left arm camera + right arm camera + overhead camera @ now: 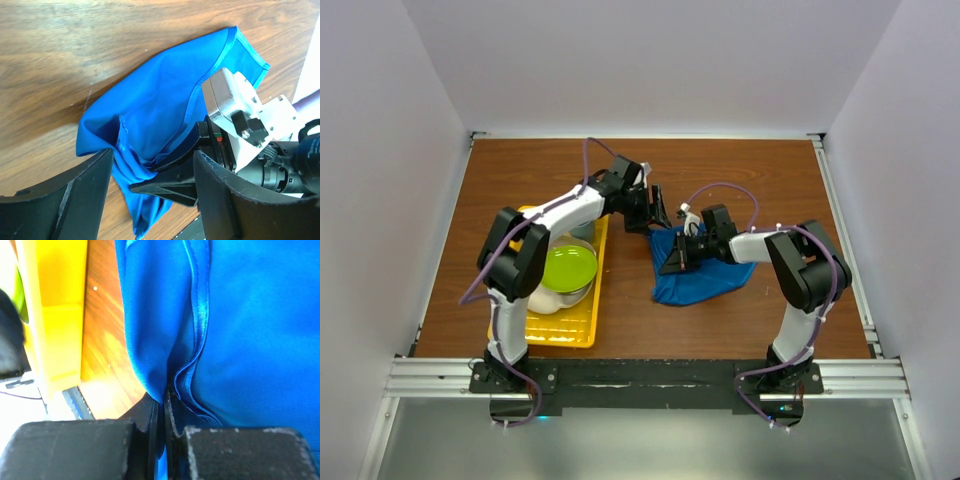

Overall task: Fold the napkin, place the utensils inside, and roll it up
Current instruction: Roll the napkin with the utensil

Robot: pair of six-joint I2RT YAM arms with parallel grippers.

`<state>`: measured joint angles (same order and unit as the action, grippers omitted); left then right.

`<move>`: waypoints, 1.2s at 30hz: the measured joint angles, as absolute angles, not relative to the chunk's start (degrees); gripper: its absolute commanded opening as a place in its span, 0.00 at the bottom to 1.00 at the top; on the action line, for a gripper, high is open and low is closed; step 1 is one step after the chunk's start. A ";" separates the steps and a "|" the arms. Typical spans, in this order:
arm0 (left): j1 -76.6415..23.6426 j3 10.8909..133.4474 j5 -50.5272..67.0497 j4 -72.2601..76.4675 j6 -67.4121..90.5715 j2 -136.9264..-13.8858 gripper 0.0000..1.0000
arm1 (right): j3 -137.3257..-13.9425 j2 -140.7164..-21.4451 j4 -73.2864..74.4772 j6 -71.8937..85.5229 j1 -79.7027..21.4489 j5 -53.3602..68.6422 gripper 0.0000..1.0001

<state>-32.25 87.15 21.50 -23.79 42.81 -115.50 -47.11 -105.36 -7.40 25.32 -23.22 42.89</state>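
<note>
Top external view is showing the napkin [705,275] lying bunched up on the table [520,170], a little right of the middle and closer to the near edge than the far edge. The right gripper [675,262] is reaching in from the right and is biting the napkin's left side. The left gripper [658,212] is hanging just past the napkin's far left corner, close to the right gripper. The yellow tray [570,335] is sitting by the left edge, running toward the near left corner, with a green plate [570,268] on it. Bare wood is stretching along the far edge and along the right edge, so lots of room is showing there.

In the right wrist view, the right gripper [162,405] is squeezing tight on a fold of the napkin [250,330], with a shiny hem running up from the pinch. The tray [55,315] is showing at the left, with a strip of wood between it and the cloth.

In the left wrist view, the left gripper [152,155] is standing wide apart and holding nothing. The napkin [160,105] is lying below it, one hemmed corner pointing away.
</note>
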 measured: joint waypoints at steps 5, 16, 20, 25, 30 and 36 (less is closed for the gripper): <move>-32.25 86.24 19.44 -25.58 42.46 -114.34 0.56 | -47.48 -105.69 -5.72 23.66 -22.81 44.51 0.00; -32.25 79.59 20.45 -22.70 42.24 -108.01 0.62 | -55.09 -105.56 9.74 16.69 -23.27 37.65 0.11; -32.14 77.34 21.82 -20.60 42.61 -105.67 0.62 | -61.93 -105.06 20.53 11.90 -24.86 25.93 0.31; -31.14 76.27 23.33 -19.33 42.89 -104.55 0.63 | -63.37 -102.52 27.00 11.46 -27.57 17.50 0.57; -29.50 76.27 24.40 -18.90 42.76 -103.98 0.63 | -65.01 -98.61 32.93 12.78 -31.44 12.53 0.74; -28.91 75.88 27.77 -17.02 42.44 -103.81 0.47 | -65.39 -89.89 35.66 17.28 -32.40 10.87 0.69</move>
<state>-28.91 75.88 27.77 -17.02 42.44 -103.81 -65.39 -89.89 35.66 17.28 -32.40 10.87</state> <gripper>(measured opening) 0.588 0.747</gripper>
